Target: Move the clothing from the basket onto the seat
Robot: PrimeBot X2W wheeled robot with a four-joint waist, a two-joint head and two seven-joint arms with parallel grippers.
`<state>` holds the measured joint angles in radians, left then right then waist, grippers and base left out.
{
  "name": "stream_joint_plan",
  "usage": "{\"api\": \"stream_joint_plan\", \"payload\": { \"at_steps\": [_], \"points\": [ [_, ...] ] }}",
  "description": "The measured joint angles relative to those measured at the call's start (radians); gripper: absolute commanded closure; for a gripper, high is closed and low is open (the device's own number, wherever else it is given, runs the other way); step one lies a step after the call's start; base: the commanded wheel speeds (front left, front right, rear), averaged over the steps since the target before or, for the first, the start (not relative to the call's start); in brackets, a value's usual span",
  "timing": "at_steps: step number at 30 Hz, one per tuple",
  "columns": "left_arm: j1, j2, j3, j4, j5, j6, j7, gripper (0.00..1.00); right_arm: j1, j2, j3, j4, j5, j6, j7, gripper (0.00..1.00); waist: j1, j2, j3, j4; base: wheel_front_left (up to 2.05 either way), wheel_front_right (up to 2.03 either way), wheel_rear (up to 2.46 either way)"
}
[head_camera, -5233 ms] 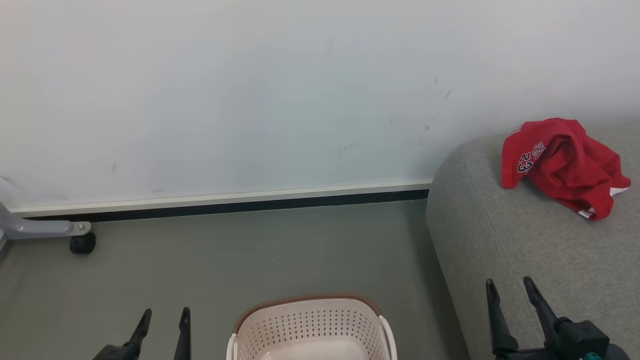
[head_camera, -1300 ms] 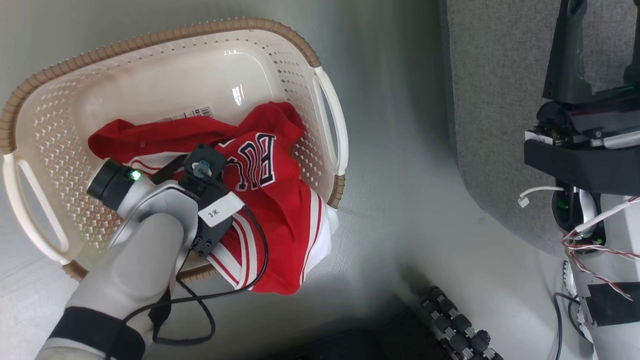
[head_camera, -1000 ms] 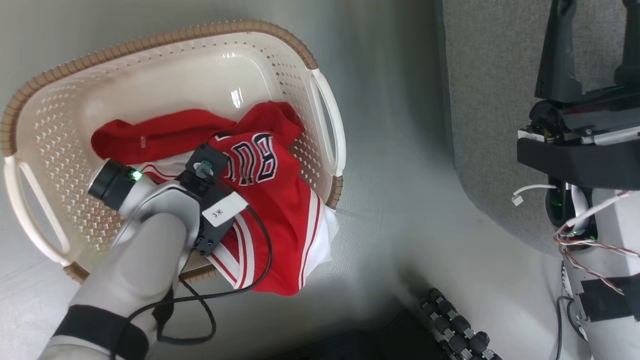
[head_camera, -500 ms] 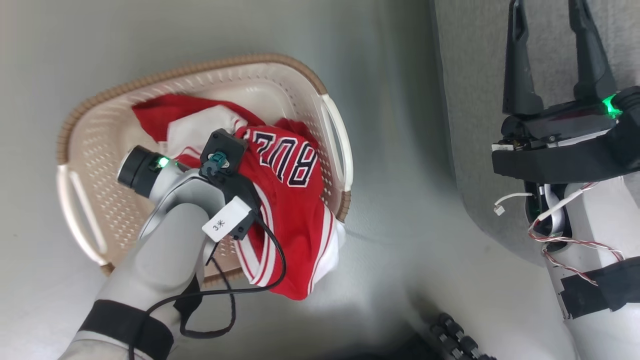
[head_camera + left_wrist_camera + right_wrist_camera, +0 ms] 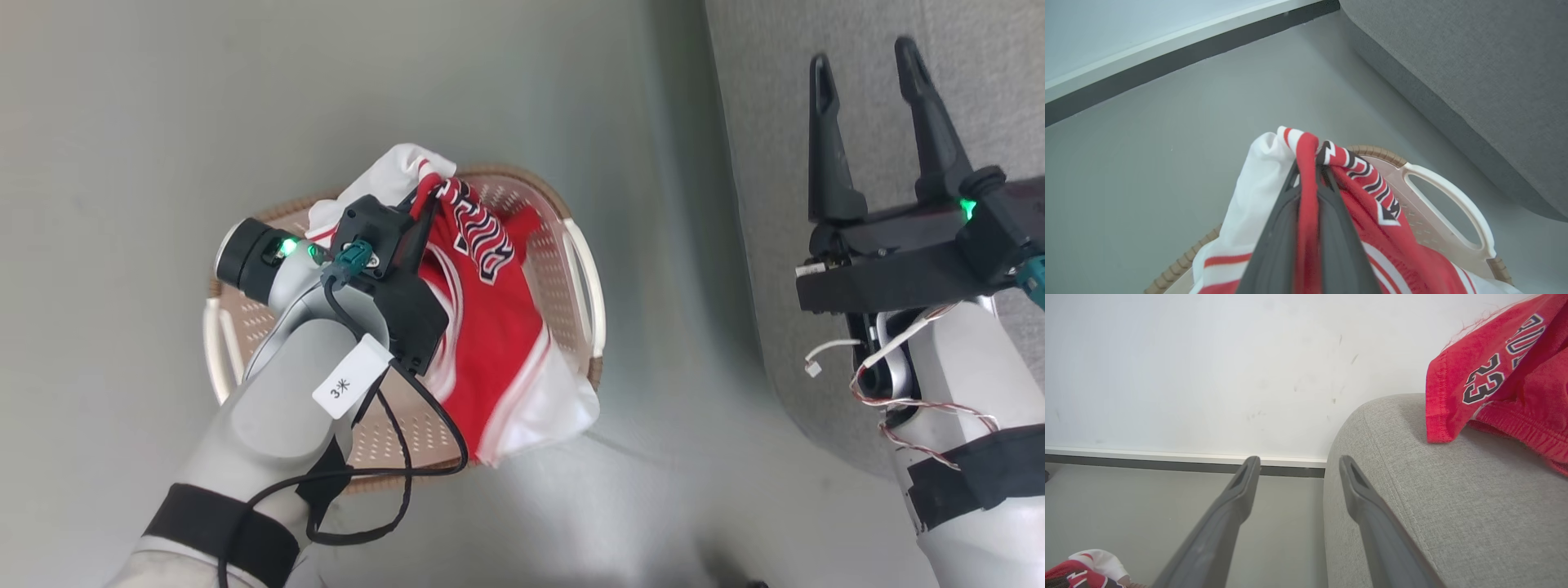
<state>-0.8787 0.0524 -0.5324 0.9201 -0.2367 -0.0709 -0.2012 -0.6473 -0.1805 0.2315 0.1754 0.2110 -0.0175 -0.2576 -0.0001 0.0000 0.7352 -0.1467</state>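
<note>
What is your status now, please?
Left gripper shut on jersey, hanging over basket. Right gripper open. Other garment on sofa. No obstacle seen.

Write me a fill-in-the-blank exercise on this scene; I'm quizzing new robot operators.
1. The left tool is ____ on the red jersey, held above the laundry basket.
2. The right tool hangs by the grey sofa with its jaws ____.
3. The red shorts lying on the sofa bear the number ____.

Missing words: shut; open; 23.
</note>
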Motion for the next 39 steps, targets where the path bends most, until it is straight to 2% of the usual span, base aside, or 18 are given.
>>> {"api": "stream_joint_plan", "payload": {
  "at_steps": [17, 27, 39],
  "points": [
    [-0.019, -0.014, 0.012, -0.060, -0.076, -0.018, -0.030, 1.00, 0.105, 0.000, -0.024, 0.138, 0.007, 0.020, 0.001, 0.00, -0.0001, 0.0000, -0.235, 0.085, 0.00, 0.00, 0.00],
    [-0.031, -0.016, -0.026, -0.103, -0.132, -0.026, -0.031, 1.00, 0.109, 0.003, 0.005, 0.213, 0.009, 0.058, 0.001, 0.00, 0.0000, -0.0001, -0.369, 0.121, 0.00, 0.00, 0.00],
    [-0.034, -0.017, -0.077, -0.102, -0.200, -0.028, -0.017, 1.00, 0.106, 0.038, 0.069, 0.331, -0.002, 0.096, 0.001, 0.00, -0.0001, -0.0001, -0.530, 0.134, 0.00, 0.00, 0.00]
  ]
}}
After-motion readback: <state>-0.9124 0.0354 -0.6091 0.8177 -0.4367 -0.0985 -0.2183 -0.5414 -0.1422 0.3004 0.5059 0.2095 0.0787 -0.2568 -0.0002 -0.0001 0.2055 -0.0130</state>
